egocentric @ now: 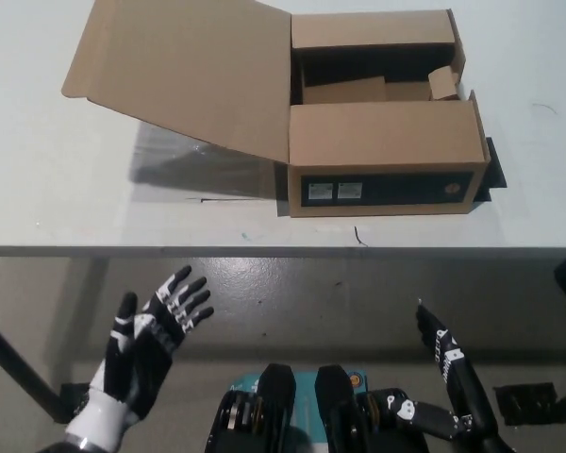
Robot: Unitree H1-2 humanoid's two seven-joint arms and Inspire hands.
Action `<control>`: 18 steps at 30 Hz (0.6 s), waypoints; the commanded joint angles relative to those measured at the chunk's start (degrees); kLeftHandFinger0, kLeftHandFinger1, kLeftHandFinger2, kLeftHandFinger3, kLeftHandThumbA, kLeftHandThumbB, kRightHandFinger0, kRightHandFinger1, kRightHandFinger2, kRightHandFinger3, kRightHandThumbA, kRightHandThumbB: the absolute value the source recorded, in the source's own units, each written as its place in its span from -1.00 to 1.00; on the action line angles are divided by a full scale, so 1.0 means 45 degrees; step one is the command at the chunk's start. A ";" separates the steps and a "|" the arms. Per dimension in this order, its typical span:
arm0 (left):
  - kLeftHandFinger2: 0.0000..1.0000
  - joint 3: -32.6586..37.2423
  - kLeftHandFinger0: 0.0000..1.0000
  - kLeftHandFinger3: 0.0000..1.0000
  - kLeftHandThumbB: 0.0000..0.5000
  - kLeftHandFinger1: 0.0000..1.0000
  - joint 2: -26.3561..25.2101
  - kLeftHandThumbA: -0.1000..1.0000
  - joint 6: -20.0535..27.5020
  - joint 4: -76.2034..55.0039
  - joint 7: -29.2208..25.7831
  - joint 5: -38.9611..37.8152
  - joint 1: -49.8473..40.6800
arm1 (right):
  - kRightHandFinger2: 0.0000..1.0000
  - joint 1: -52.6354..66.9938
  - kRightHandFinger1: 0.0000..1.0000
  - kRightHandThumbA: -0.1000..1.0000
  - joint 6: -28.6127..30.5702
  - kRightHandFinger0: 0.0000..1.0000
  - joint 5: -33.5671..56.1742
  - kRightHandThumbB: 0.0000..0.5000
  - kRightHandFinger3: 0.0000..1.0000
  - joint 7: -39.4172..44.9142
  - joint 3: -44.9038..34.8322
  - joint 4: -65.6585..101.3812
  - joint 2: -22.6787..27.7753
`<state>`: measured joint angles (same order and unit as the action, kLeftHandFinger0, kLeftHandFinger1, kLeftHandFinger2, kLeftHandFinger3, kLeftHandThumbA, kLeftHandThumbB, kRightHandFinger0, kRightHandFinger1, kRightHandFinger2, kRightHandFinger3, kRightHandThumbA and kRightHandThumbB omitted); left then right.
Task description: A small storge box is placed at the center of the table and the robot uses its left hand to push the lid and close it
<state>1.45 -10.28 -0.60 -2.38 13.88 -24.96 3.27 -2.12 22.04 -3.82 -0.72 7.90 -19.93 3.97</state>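
Note:
A brown cardboard box (pixel 382 156) sits on the white table (pixel 66 203), right of centre. Its big lid (pixel 184 71) stands open, spread out to the left and raised off the table. Two smaller flaps cover part of the opening, with a dark gap between them. My white left hand (pixel 151 344) is open, palm turned up and fingers spread, below the table's front edge at the lower left, well short of the lid. My black right hand (pixel 448 363) rests open at the lower right, also below the table edge.
The table's front edge (pixel 264 250) runs across the middle of the view, with grey floor below it. A black strip (pixel 491 165) shows under the box's right side. A table leg (pixel 14 368) slants at the lower left.

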 commanded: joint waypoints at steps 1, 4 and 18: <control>1.00 -0.2260 1.00 1.00 0.32 1.00 0.0863 1.00 -0.3597 -0.0023 0.1027 -0.8294 0.2290 | 1.00 -0.0226 1.00 1.00 0.1087 1.00 -0.0216 0.62 1.00 -0.0073 0.0131 0.0254 0.0125; 1.00 -0.2642 1.00 1.00 0.33 1.00 0.1046 1.00 -0.3848 0.0526 0.0772 -0.8358 0.2673 | 1.00 -0.0224 1.00 1.00 0.1087 1.00 -0.0293 0.63 1.00 -0.0107 0.0154 0.0268 0.0141; 1.00 -0.3800 1.00 1.00 0.35 1.00 0.1393 1.00 -0.4426 0.2460 0.1222 -0.8100 0.4083 | 1.00 -0.0152 1.00 1.00 0.1087 1.00 -0.0183 0.63 1.00 -0.0162 0.0122 0.0264 -0.0035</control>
<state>-10.57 -5.29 -11.89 6.36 14.74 -45.01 15.15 -2.10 22.04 -3.83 -0.74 7.91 -20.36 3.95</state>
